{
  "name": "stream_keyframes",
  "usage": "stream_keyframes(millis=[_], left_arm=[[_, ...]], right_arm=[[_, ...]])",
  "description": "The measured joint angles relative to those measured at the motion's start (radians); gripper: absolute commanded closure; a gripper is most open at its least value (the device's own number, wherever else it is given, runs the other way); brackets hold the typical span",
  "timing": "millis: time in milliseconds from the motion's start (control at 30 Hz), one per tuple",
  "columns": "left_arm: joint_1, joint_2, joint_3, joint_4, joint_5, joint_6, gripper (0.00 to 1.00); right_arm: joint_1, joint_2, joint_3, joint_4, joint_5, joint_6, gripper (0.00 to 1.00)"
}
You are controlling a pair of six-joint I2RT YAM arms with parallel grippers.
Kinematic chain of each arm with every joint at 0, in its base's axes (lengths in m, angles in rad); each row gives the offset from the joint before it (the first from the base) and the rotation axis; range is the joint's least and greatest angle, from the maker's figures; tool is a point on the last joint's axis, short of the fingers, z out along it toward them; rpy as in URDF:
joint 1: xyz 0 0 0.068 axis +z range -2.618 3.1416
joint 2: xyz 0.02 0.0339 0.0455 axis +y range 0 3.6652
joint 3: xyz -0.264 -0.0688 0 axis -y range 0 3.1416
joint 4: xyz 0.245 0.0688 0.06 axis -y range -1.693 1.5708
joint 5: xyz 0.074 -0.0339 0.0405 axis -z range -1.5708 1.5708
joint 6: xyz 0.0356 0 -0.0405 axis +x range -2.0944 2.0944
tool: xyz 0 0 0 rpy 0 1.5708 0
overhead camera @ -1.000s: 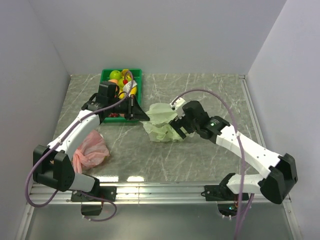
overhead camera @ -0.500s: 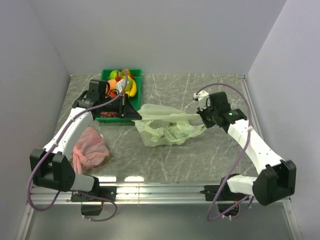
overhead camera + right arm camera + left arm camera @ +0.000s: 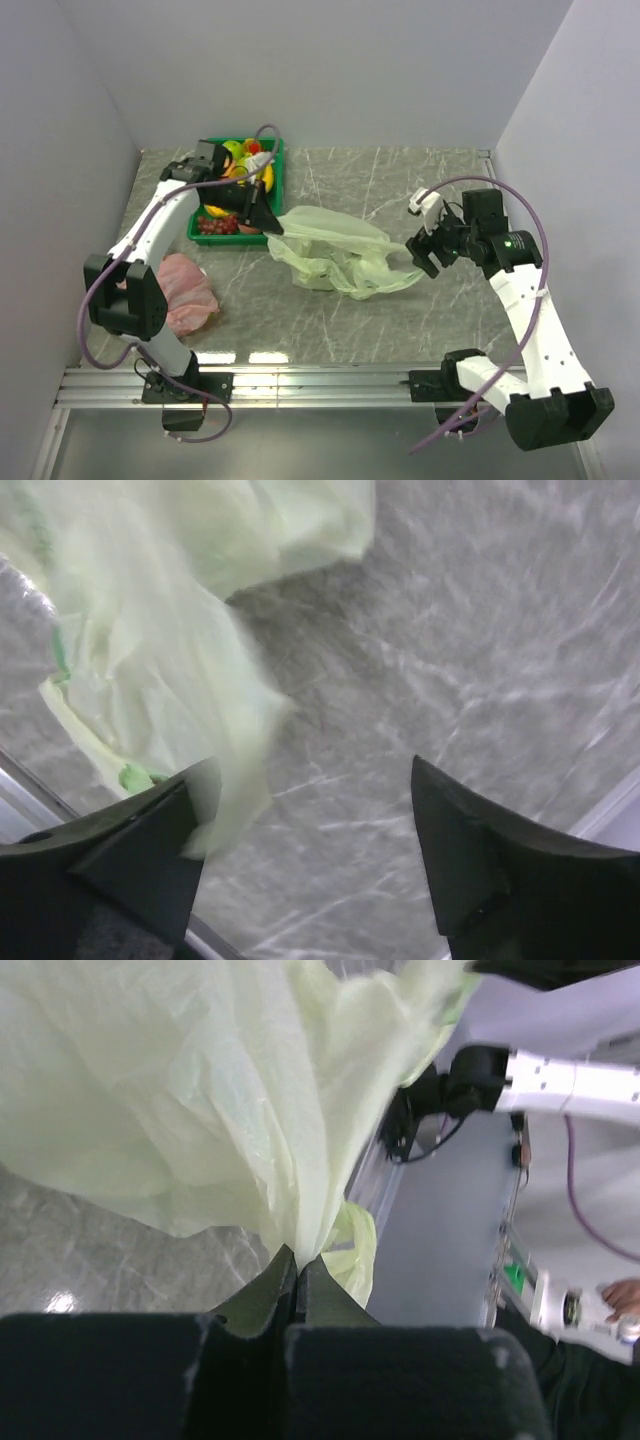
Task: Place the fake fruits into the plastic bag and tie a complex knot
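The pale green plastic bag hangs spread out over mid-table. My left gripper is shut on its left edge, just in front of the green bin. In the left wrist view the bag hangs from the pinched gripper. The fake fruits sit in the bin: yellow bananas, a green apple, dark red grapes. My right gripper stands open at the bag's right end. In the right wrist view the blurred bag brushes the left finger of this gripper; nothing is between the jaws.
A crumpled pink bag lies at the near left beside the left arm. Grey walls enclose the marbled table on three sides, and a metal rail runs along its near edge.
The right gripper pulled the bag's right side out to the right, then opened and let it go. The left gripper drew the bag's left edge back toward the bin, staying shut.
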Motion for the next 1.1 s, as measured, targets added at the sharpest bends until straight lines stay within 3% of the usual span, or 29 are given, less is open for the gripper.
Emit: stream_keyframes(millis=[167, 367, 533, 700, 733, 800, 833, 867, 967, 1000, 1033, 1100], left_arm=[[-0.131, 0.040, 0.017, -0.019, -0.006, -0.002, 0.99], [-0.207, 0.035, 0.002, 0.086, 0.006, -0.167, 0.99], [-0.192, 0.039, 0.008, 0.127, 0.043, -0.252, 0.96], [-0.195, 0.106, 0.085, 0.065, 0.106, -0.201, 0.94], [-0.195, 0.127, 0.111, 0.030, 0.118, -0.171, 0.93], [-0.197, 0.188, 0.182, -0.080, 0.142, -0.072, 0.91], [-0.197, 0.221, 0.219, -0.142, 0.151, -0.017, 0.85], [-0.197, 0.256, 0.252, -0.194, 0.160, 0.036, 0.79], [-0.188, 0.292, 0.269, -0.235, 0.161, 0.080, 0.65], [-0.181, 0.283, 0.256, -0.205, 0.143, 0.050, 0.56], [-0.174, 0.256, 0.222, -0.127, 0.119, 0.011, 0.37], [-0.157, 0.166, 0.140, 0.002, 0.048, -0.076, 0.20]], right_arm=[[0.201, -0.002, 0.128, 0.009, 0.004, 0.103, 0.06], [0.398, 0.013, 0.202, 0.116, 0.072, 0.243, 0.02], [0.515, 0.037, 0.100, 0.205, 0.152, 0.284, 0.01], [0.561, 0.063, -0.073, 0.288, 0.254, 0.280, 0.01], [0.565, 0.080, -0.098, 0.310, 0.284, 0.279, 0.12], [0.566, 0.126, -0.122, 0.338, 0.334, 0.270, 0.50], [0.565, 0.144, -0.124, 0.344, 0.344, 0.274, 0.91], [0.562, 0.161, -0.123, 0.350, 0.345, 0.274, 1.00], [0.548, 0.173, -0.114, 0.334, 0.325, 0.314, 1.00], [0.543, 0.171, -0.106, 0.321, 0.311, 0.325, 1.00], [0.534, 0.165, -0.095, 0.311, 0.290, 0.345, 1.00], [0.507, 0.147, -0.078, 0.290, 0.259, 0.380, 1.00]])
